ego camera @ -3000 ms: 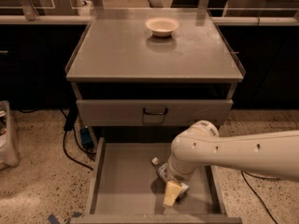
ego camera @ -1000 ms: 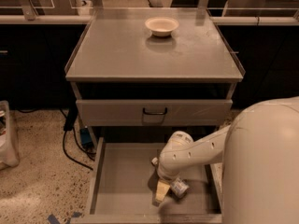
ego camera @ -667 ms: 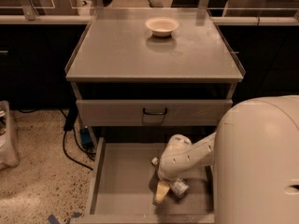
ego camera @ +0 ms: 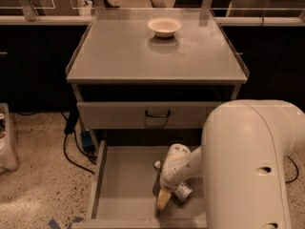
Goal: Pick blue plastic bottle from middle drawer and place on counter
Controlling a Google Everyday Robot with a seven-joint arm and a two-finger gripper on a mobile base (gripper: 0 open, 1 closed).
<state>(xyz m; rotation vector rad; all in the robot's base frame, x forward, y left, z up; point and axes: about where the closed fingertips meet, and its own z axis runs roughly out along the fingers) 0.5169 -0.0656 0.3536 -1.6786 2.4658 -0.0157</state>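
Down in the open middle drawer, my claw hangs low over the floor, right beside the blue plastic bottle lying there. Whether it grips anything, I cannot tell. Up on the counter sits a bowl.

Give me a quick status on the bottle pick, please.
Gripper low in middle drawer, right beside blue plastic bottle. Bottle appears to lie on drawer floor, not yet on counter. Cream bowl sits at counter rear.
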